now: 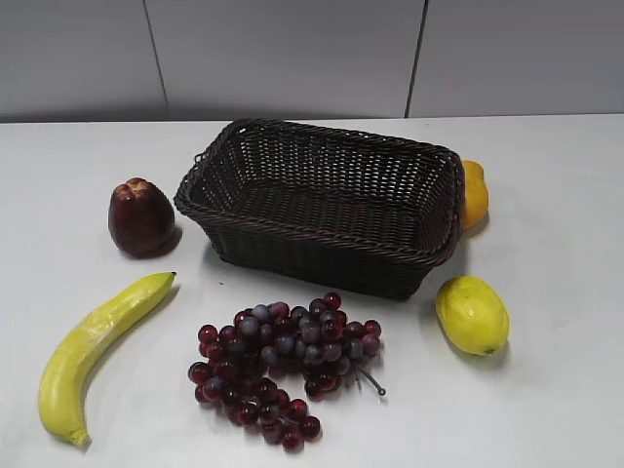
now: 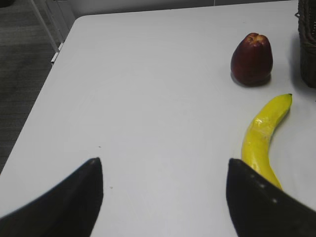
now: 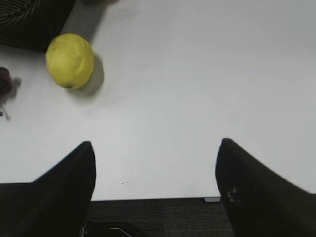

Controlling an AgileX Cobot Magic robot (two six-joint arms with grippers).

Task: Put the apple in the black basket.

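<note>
Both grippers (image 2: 164, 170) (image 3: 155, 150) spread, hovering above table (image 1: 546, 195); apple (image 1: 140, 216) beside black basket (image 1: 322, 200).

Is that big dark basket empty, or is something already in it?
Empty: the black basket shows only bare weave inside; the apple stands on the table beside it.

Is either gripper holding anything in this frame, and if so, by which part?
Nothing is held. The left gripper and right gripper both stand open over bare table. The apple sits untouched on the table, left of the black basket.
</note>
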